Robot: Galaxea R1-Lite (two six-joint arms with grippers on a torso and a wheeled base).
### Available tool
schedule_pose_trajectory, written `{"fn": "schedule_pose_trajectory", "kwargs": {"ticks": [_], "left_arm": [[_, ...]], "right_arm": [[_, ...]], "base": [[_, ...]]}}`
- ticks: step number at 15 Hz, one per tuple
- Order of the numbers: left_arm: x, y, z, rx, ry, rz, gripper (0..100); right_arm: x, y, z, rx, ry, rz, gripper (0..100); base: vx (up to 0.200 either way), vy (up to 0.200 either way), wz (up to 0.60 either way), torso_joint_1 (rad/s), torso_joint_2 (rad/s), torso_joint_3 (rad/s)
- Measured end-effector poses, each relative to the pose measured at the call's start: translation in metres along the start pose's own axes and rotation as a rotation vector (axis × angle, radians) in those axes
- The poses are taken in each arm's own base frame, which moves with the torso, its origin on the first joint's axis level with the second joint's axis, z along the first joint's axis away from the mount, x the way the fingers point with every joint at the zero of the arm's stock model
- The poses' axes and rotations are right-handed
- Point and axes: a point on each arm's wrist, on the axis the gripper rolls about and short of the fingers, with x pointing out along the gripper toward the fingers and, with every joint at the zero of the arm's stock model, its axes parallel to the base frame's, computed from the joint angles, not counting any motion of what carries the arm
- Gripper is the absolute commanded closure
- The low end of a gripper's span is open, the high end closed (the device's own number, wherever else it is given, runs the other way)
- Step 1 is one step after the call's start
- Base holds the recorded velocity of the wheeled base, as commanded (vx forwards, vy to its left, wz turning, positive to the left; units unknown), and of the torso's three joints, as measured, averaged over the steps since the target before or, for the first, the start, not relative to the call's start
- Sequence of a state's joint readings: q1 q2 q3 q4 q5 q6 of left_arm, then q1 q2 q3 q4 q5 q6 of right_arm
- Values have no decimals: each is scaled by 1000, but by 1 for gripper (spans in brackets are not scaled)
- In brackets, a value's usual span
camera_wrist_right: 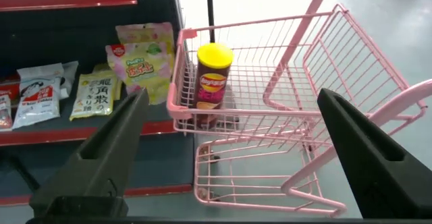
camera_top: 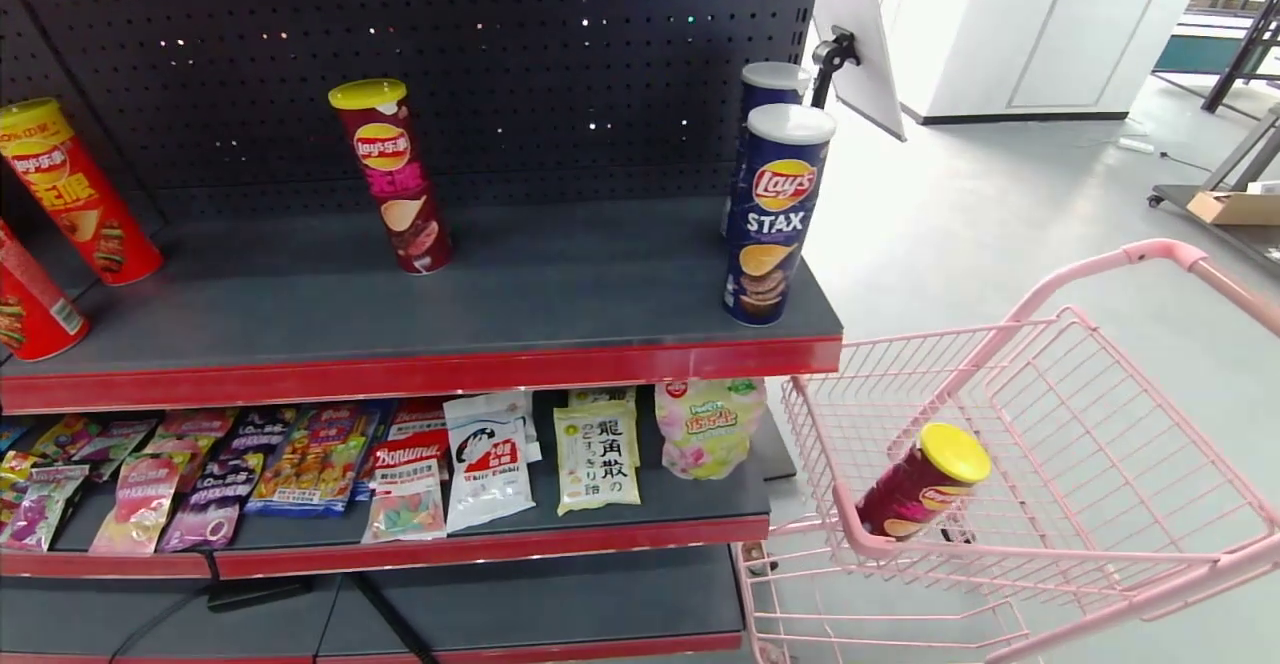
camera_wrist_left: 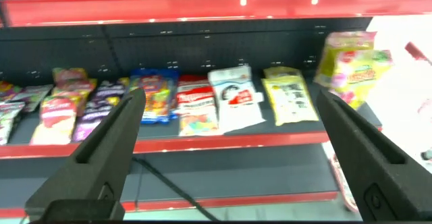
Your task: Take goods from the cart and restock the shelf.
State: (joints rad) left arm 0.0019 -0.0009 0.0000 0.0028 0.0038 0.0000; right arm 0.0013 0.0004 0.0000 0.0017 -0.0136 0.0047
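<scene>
One can [camera_top: 922, 484] in cart [camera_top: 1150, 249] corner

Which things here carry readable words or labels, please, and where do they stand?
Front blue can: bold label, top shelf, right end.
Maroon can: logo, top shelf, middle.
Red cans: big print, top shelf, left.
Can in cart: logo, partly hidden.
Packets: lower shelf, mostly too small.

The cart [camera_top: 1160, 250] is wire and tube under a smooth pink coating, the can [camera_top: 915, 489] in it glossy-printed with a smooth yellow plastic lid [camera_top: 956, 452], the shelf board [camera_top: 560, 274] matt dark grey with a shiny red front strip [camera_top: 450, 372], the perforated back panel [camera_top: 500, 44] matt black, and the snack bags [camera_top: 490, 464] glossy film.
</scene>
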Motion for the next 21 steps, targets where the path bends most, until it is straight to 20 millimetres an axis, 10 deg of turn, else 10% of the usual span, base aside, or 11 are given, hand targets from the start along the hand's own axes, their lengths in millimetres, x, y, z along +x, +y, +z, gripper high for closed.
{"fn": "schedule_pose_trajectory", "kwargs": {"ticks": [14,21], "left_arm": [[0,0,0,0,0,0,0],[0,0,0,0,0,1,0]], "right_arm": [[0,0,0,-1,0,0,0],[0,0,0,-1,0,0,0]], "base": [[0,0,0,0,0,0],[0,0,-600,5,1,2]]}}
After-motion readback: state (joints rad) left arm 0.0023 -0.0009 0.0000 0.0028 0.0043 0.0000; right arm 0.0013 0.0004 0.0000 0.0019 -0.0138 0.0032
